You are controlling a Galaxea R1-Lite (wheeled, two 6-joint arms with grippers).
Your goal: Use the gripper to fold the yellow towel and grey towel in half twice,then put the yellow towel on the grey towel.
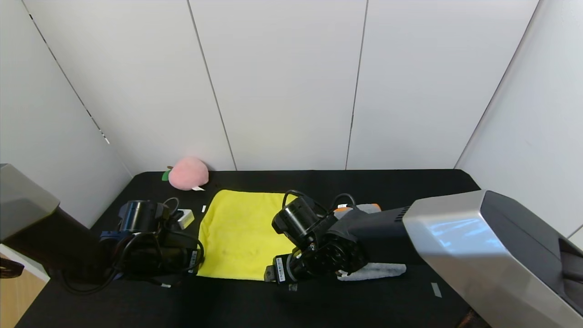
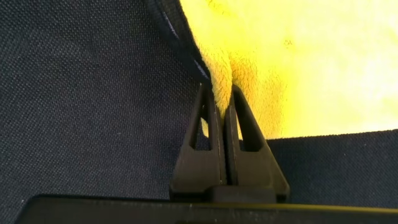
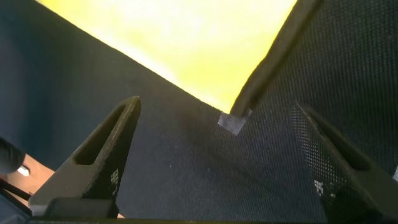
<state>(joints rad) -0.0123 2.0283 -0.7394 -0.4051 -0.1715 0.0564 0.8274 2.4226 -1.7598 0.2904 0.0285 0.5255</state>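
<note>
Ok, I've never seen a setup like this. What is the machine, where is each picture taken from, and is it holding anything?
It is a robot with two black arms, each ending in a two-fingered gripper. The wide picture looks down from its head; the two close-ups come from cameras on its wrists. On the black table lie a yellow towel spread flat, a grey towel mostly hidden behind the right arm, and a pink plush peach at the back. The left gripper is shut on the yellow towel's edge, pinching a fold of cloth. The right gripper is open, holding nothing, over the table by the towel's near corner and a scrap of tape.
</note>
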